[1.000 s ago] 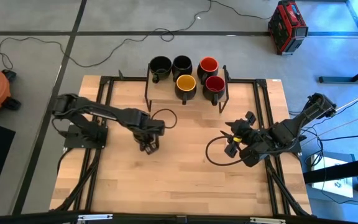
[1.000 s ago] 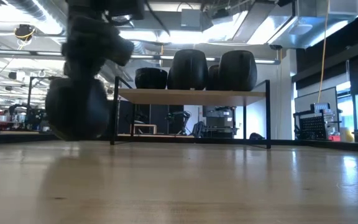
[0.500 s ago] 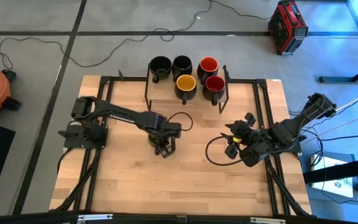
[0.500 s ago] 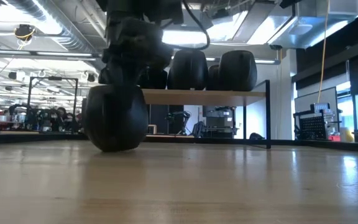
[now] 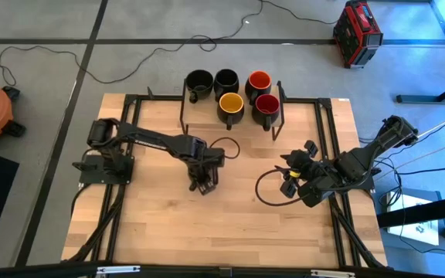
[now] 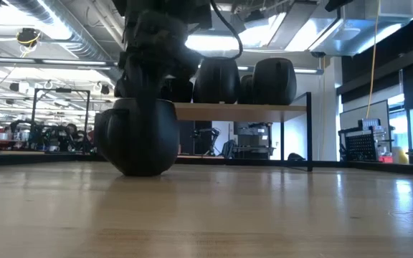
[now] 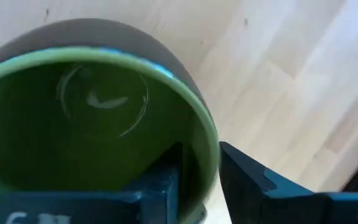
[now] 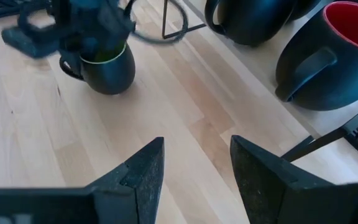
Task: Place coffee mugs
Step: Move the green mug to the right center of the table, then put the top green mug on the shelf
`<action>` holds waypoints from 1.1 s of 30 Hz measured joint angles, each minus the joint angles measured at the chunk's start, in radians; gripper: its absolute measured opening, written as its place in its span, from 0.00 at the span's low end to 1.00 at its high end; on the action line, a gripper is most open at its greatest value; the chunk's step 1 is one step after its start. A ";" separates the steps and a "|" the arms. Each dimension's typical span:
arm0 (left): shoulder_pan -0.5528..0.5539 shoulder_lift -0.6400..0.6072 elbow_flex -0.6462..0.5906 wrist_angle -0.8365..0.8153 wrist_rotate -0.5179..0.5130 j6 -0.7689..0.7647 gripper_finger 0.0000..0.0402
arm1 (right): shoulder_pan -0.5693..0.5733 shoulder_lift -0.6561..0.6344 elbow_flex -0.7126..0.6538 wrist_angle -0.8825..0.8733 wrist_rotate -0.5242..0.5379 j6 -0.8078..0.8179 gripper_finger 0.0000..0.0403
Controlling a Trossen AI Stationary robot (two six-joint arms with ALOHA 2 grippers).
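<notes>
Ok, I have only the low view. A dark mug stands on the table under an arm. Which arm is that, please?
Observer: It is the left gripper. The right gripper rests open at the right of the table.
Operator: What colour is the mug inside?
Observer: The mug is green inside.
Operator: How are the jaws placed?
Observer: One jaw is inside and one outside, no longer clamping the wall.

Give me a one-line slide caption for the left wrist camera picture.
Left gripper opens around the rim of the green-lined mug, one finger inside and one outside, above the wooden table.
</notes>
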 joint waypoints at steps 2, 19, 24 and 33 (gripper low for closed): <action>0.013 -0.038 0.000 -0.022 0.006 0.021 0.25 | 0.000 0.000 0.000 -0.001 0.000 0.000 0.43; 0.103 -0.243 0.017 -0.090 -0.164 0.465 0.25 | 0.000 0.000 0.000 0.000 0.008 0.002 0.43; 0.105 -0.207 0.017 -0.116 -0.179 0.402 0.31 | 0.000 0.000 0.000 0.000 0.008 0.024 0.43; 0.110 -0.136 0.016 -0.185 -0.256 0.229 0.41 | 0.000 0.000 0.000 -0.002 0.008 0.026 0.43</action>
